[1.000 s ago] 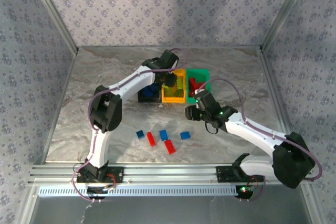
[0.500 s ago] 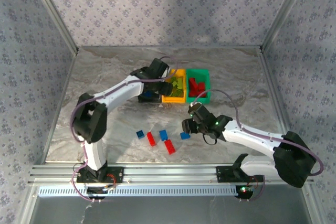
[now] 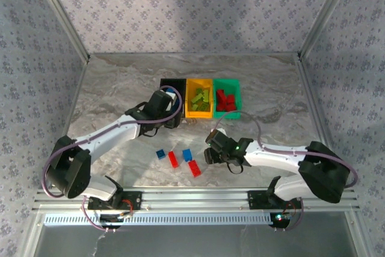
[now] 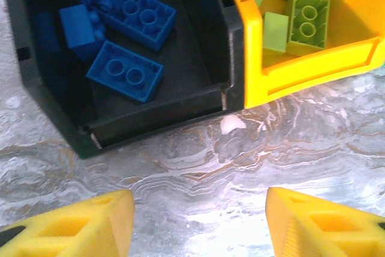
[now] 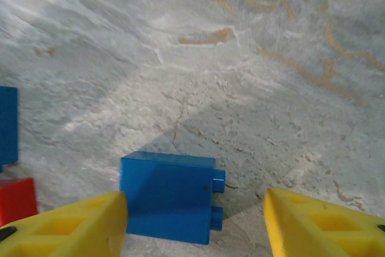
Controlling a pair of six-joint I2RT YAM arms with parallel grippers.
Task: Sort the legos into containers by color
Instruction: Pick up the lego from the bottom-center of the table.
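Note:
Three containers stand in a row: a black bin (image 3: 179, 82) with blue legos (image 4: 125, 76), a yellow bin (image 3: 200, 98) with lime legos (image 4: 308, 19), and a green bin (image 3: 227, 97) with red legos. My left gripper (image 3: 169, 118) (image 4: 198, 221) is open over bare table just in front of the black bin's near wall (image 4: 156, 112). My right gripper (image 3: 212, 150) (image 5: 195, 221) is open and low over the table. It straddles a blue lego (image 5: 168, 197) lying on its side, close to the left finger.
Loose legos lie left of the right gripper: a blue one (image 3: 160, 154), a red one (image 3: 173, 159), another blue (image 3: 187, 154) and a red one (image 3: 195, 168). The yellow bin's corner (image 4: 313, 67) sits beside the black bin. Metal rails run along the table's near edge.
The left gripper drew back from over the yellow bin to the table in front of the black bin, its jaws widening. The right gripper moved from beside the green bin down to the loose blue lego.

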